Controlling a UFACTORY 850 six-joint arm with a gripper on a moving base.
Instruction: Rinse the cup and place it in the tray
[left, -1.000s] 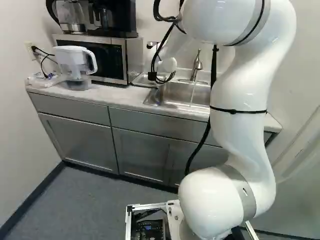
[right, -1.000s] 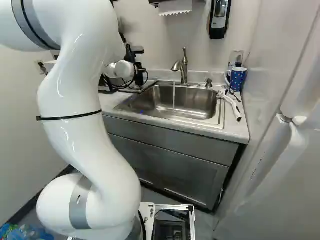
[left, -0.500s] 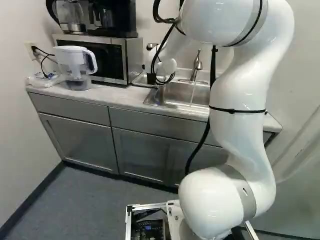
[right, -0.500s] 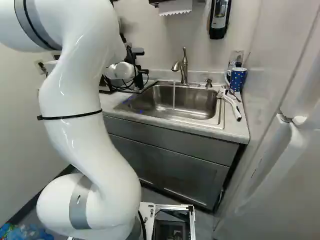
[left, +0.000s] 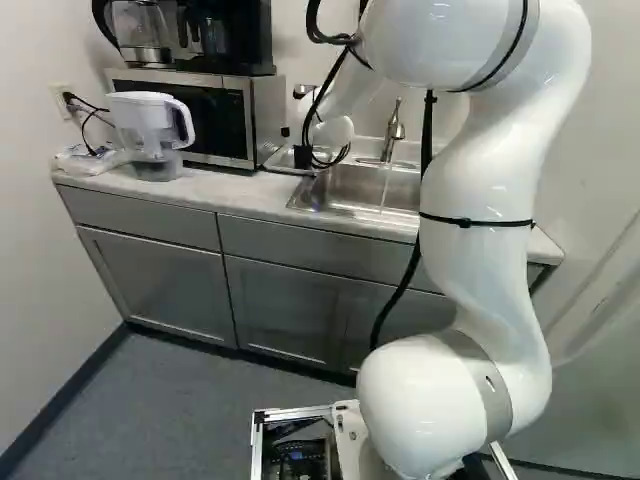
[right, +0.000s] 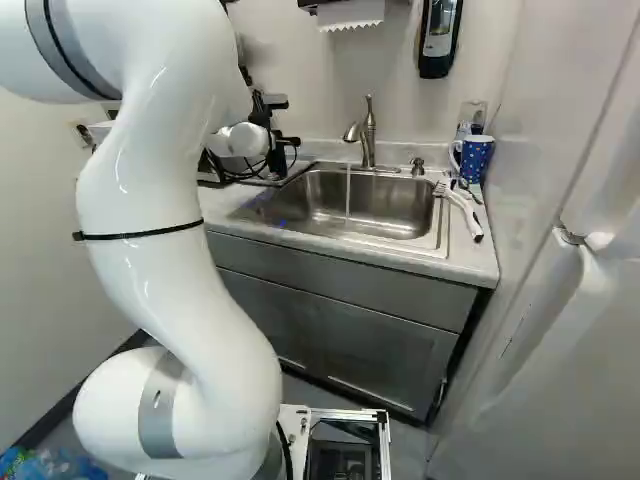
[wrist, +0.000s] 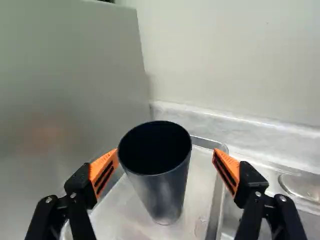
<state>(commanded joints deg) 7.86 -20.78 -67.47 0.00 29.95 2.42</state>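
Note:
At the sink's left, my gripper (right: 284, 142) is partly hidden behind the arm in the right base view. The wrist view has the gripper (wrist: 166, 157) open, one finger close against the dark cup's rim and the other well apart from it. The cup (wrist: 165, 195) stands upright, mouth up, on the metal tray (wrist: 120, 215) between the fingers. In the left base view the cup (left: 302, 157) is a small black shape by the cables, above the tray (left: 276, 160).
Water runs from the faucet (right: 368, 135) into the sink (right: 395, 212). A blue dotted mug (right: 474, 158) and a white-handled brush (right: 463, 212) lie right of it. The microwave (left: 215, 115) and a water pitcher (left: 150, 130) stand left. A shiny upright surface (wrist: 65, 100) rises beside the tray.
The cup has come down slightly onto the tray and my gripper has opened, letting it go. A finger now sticks out to the side. The base has not moved.

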